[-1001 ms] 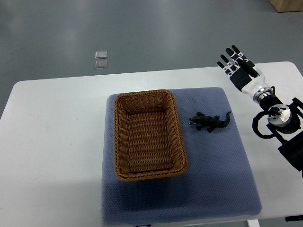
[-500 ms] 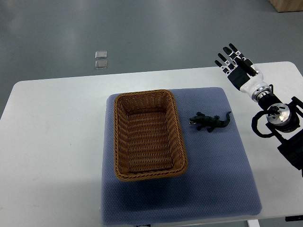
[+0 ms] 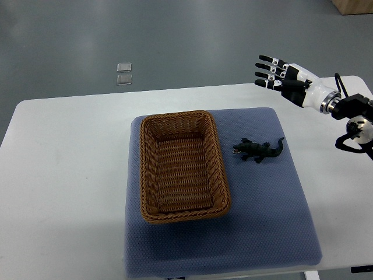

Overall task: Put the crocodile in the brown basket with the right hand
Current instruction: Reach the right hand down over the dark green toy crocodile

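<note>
A dark green toy crocodile point(image 3: 259, 150) lies on the blue mat point(image 3: 265, 198), just right of the brown wicker basket point(image 3: 182, 167). Nothing is inside the basket. My right hand point(image 3: 275, 75) comes in from the right edge and hovers over the table's far edge, up and to the right of the crocodile. Its fingers are spread and point left, holding nothing. The left arm is out of view.
The white table point(image 3: 64, 175) carries the blue mat. Two small clear squares point(image 3: 123, 73) lie on the grey floor beyond the table. A wooden corner point(image 3: 354, 6) shows at the top right.
My right hand has swung leftward, turning so its fingers point left rather than up-left. The forearm has moved toward the table's far edge. Crocodile and basket have not moved.
</note>
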You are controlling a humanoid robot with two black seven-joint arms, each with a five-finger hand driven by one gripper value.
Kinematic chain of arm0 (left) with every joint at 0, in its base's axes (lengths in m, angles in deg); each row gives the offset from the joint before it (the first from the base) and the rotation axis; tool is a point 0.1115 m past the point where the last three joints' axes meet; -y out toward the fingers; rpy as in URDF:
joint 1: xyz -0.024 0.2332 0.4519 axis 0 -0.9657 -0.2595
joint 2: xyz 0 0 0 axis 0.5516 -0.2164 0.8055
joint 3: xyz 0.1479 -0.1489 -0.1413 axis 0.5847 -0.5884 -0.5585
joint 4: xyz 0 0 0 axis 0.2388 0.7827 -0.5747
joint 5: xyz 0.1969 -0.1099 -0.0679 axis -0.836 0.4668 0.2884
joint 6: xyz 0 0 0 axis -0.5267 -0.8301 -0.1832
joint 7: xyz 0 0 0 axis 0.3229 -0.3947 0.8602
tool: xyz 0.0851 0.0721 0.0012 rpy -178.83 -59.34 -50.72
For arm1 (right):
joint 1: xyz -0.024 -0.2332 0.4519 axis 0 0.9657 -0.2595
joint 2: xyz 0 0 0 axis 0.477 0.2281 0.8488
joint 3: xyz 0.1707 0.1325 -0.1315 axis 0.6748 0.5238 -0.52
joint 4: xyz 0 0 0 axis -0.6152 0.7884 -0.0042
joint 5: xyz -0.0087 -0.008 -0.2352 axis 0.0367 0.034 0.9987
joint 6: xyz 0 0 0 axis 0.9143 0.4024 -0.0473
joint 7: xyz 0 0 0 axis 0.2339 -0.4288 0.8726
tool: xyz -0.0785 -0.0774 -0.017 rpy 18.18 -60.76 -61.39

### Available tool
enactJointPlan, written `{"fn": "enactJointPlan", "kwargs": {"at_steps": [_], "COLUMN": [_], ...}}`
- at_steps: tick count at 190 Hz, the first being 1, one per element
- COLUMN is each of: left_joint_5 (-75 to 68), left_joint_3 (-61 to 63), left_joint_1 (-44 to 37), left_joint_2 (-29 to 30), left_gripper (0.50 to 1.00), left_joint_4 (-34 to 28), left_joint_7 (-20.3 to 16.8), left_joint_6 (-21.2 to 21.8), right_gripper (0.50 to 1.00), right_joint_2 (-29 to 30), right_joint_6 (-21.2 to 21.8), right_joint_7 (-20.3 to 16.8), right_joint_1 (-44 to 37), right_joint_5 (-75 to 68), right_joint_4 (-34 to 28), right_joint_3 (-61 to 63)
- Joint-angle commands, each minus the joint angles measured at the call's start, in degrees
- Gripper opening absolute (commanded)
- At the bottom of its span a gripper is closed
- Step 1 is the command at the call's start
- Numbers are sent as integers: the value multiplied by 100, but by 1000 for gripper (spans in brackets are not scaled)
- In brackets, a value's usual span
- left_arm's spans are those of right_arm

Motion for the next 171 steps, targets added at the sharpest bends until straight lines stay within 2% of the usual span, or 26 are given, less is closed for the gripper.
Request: {"fn": "enactJointPlan", "kwargs": {"at_steps": [1,51,72,90,130,171], "left_joint_5": [1,-7,1,-7,-7,-16], "left_joint_3": [7,7,16,16,7,16], "left_joint_1": [0,0,9,17,17,26], "left_joint_2": [0,0,0,0,0,0], "left_gripper": [1000,1000,1000,1000,1000,1000], "left_joint_4": [75,233,233,233,269,269], "left_joint_7": [0,0,0,0,0,0], "left_joint_6": [-9,-26,-26,-26,-44,-53], "right_gripper": [932,930,930,930,930,928], "right_joint_2": [-459,-1031,-1101,-1128,-1066,-1048], "right_joint_6": [162,558,725,830,725,479], "right_joint_7": [-22,-162,-277,-523,-953,-989], "right_joint_1": [-568,-2089,-2705,-3082,-2925,-2555], "right_joint_5": [677,2865,3130,3094,2796,2804], "right_joint_4": [-218,-1009,-1273,-1493,-1757,-1818], "right_joint_3": [-677,-2312,-3015,-3490,-3587,-3631]}}
